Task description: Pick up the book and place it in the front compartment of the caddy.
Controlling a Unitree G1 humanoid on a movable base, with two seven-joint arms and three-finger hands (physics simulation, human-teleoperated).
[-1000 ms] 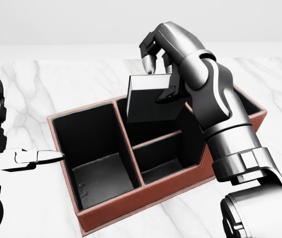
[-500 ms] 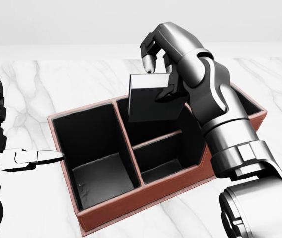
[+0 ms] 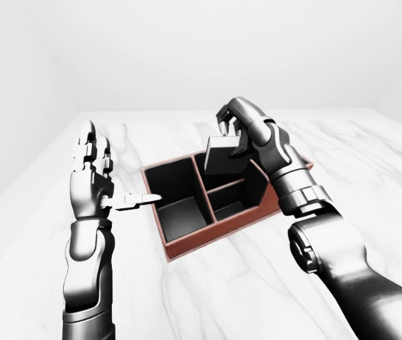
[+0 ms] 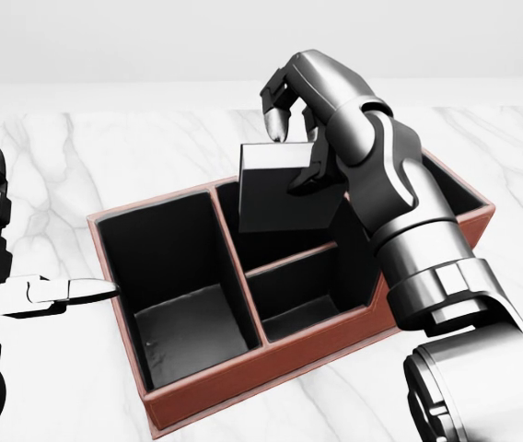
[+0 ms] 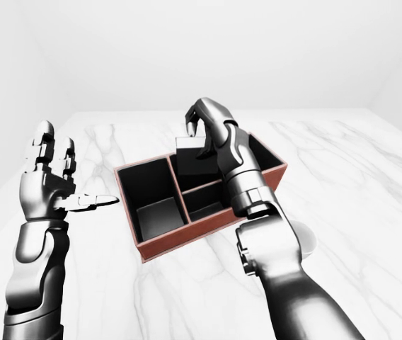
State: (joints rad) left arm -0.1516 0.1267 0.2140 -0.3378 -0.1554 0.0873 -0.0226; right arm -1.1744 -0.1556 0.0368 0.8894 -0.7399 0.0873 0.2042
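We see the right hand (image 4: pixel 291 138) grasping the dark book (image 4: pixel 280 184), held tilted above the caddy (image 4: pixel 271 364), over its compartment at 12 o'clock in the head view. At 9 o'clock the left hand (image 3: pixel 91 180) hangs released, fingers spread, beside the caddy over the marble counter (image 3: pixel 208 297).

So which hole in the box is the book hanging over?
The book hangs over the upper middle compartment, above the smaller one and right of the big one.
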